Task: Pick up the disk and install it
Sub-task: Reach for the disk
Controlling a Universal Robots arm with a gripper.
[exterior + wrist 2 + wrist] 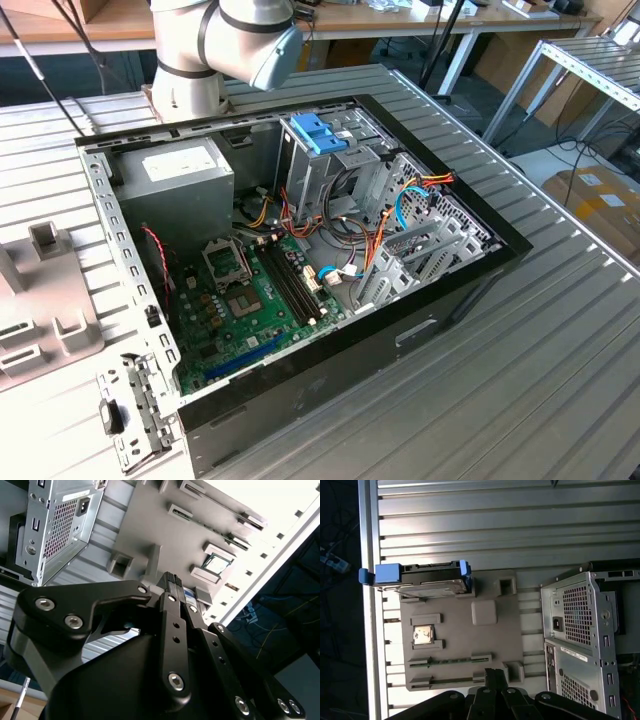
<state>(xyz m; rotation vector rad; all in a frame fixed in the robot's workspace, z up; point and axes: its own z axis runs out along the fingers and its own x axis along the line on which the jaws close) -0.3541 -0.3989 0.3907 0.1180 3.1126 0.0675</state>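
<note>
- Disk (422,580): a flat dark slab with a shiny metal face, framed by bright blue plastic rails with end tabs. It rests at one end of the grey tray (485,645), at the corner farthest from the computer case (580,625).
- The matte black gripper (495,673), built of bolted links, hovers over the tray's other end, well apart from the disk. Its ribbed fingertips are pressed together with nothing between them.
- The tray is a moulded plate with raised blocks, slots and square recesses. A small square metal chip (423,634) lies in one recess.
- The case stands just beside the tray, showing a perforated steel back panel.
- A ribbed aluminium table (495,525) lies under the tray.
</note>
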